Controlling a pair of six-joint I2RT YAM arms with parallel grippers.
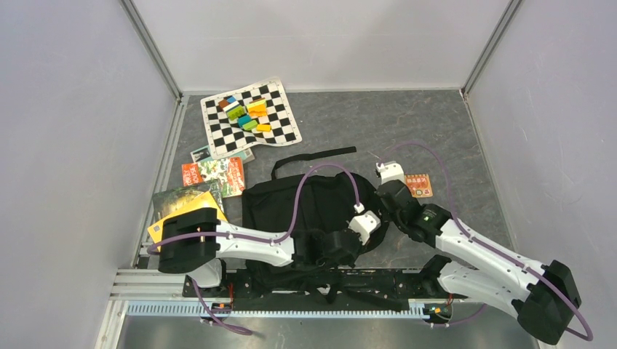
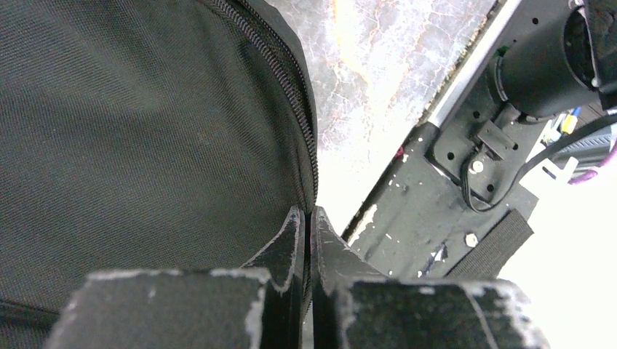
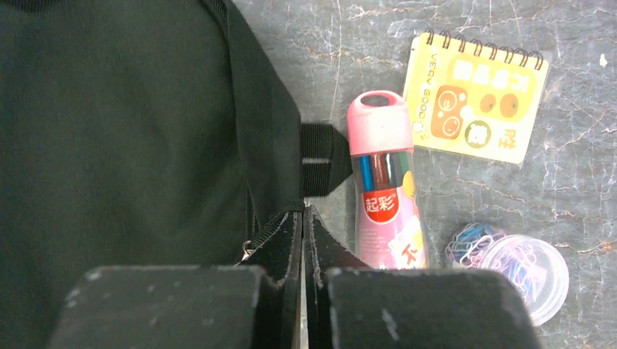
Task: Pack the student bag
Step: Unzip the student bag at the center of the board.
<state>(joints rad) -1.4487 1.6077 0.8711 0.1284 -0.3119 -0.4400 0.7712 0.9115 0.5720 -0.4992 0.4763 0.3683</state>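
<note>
**Bag** [image 1: 313, 207]: black, soft, lying flat on the worktop [image 1: 436, 131] at centre, just beyond the arm bases. **Zip** [image 2: 291, 87]: appears run shut along the curved rim. **Left end effector** [image 2: 306, 233]: fingers pressed together, tips on the zip line at the bag's near right rim; whether cloth is caught between them cannot be told. **Right end effector** [image 3: 303, 233]: fingers pressed together at the bag's right edge, beside a small metal ring [image 3: 247, 251] and near a strap tab [image 3: 320, 160]; any hold is equally uncertain. **Loose stock, right of bag:** pen tube [image 3: 382, 189], notebook [image 3: 473, 98], clip tub [image 3: 524, 265]. **Far left:** chessboard [image 1: 251, 120] carrying coloured blocks, and books [image 1: 215, 177]. **Step in hand, by judgement:** opening the bag, with nothing yet packed. **Handling note:** one arm should pin or tension the fabric close to the zip while the other draws the pull along the curve, following the rim rather than tugging straight. Soft cloth will bunch and jam the slider if left slack. Keep the right elbow off the pen tube, which is likely to roll.
</note>
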